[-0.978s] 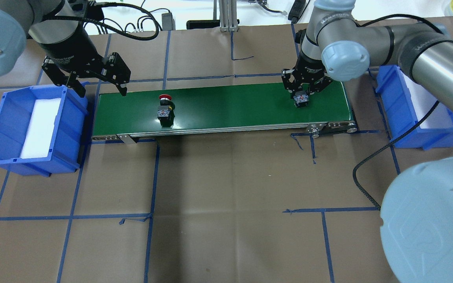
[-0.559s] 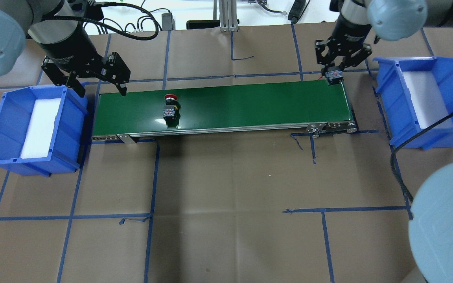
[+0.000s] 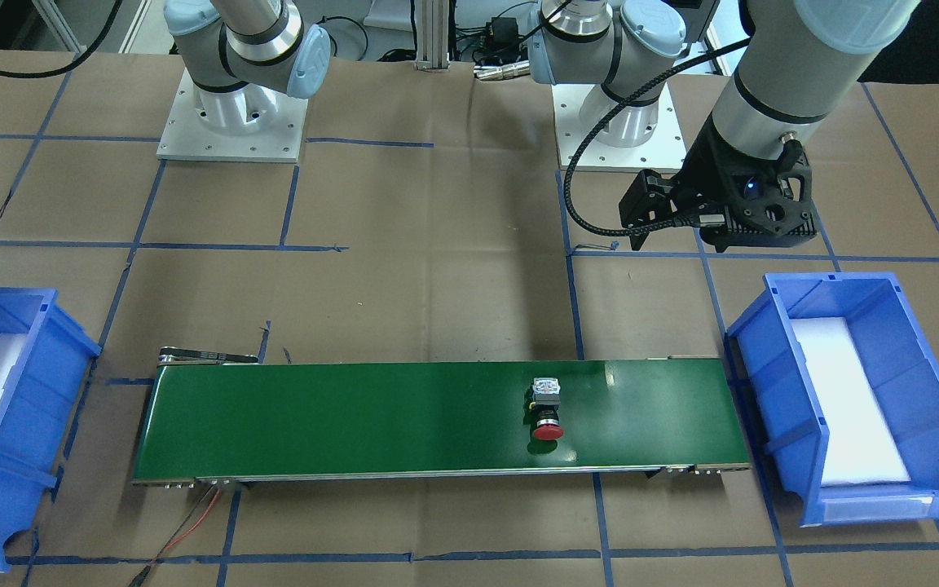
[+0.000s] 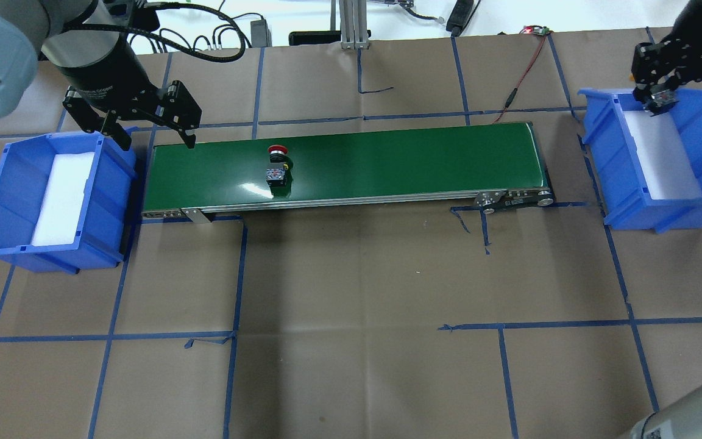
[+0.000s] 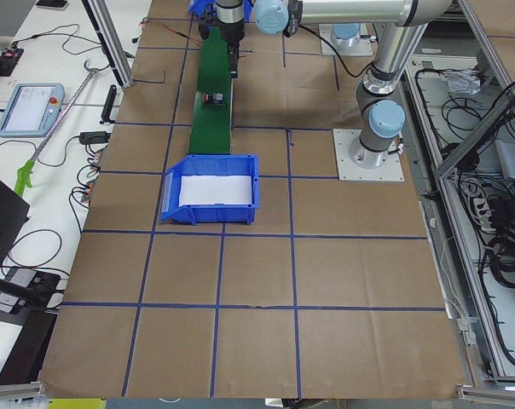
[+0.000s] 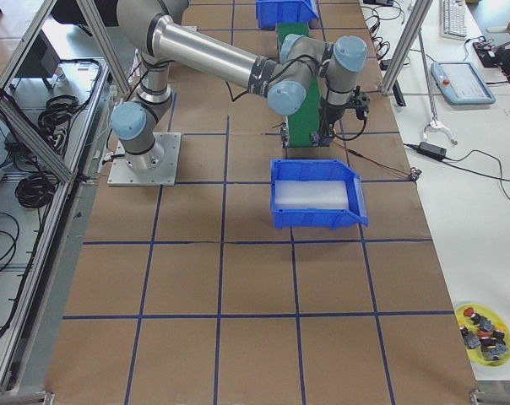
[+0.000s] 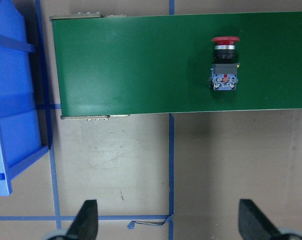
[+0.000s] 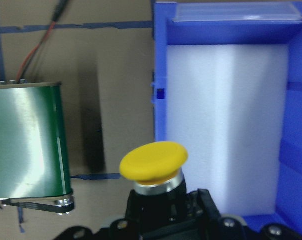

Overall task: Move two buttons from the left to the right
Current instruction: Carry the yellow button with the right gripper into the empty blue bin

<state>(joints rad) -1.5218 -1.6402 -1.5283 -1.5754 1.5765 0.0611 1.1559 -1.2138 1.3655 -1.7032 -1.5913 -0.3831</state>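
Closest to the right wrist cam, the right jaws are pinching the yellow button (image 8: pixel 153 162) by its black body, just under the silver collar, with the cap pointing out ahead. It's hanging past the right end of the green belt (image 4: pixel 387 164), over the blue bin (image 8: pixel 226 31) sitting off that end. From overhead the button is looking like it's above the bin's far corner on the belt side, not over the middle of the white foam (image 8: pixel 226 125).

My take on doing this drop well: I'd be nudging it further from the belt so it's sitting over the middle of the foam. I'd also be bringing it down low before the jaws are letting go. That mushroom cap is looking top-heavy, so from up high I reckon it's going to tumble or clip the bin wall. Opening slowly and lifting straight up should be saving the body from snagging.

Further along, the red button (image 4: pixel 276 164) is lying on its side on the belt, left of the belt's middle. Its cap is facing the belt's far edge and nothing is touching it. So neither button is in the bin yet.

Way over at the belt's left end, the left arm (image 4: pixel 98 67) is hovering, and the left jaws are spread wide with nothing between them. The other blue bin (image 4: pixel 52 256) is sitting just off that end. Everything's resting on the brown papered counter (image 4: pixel 357 305).
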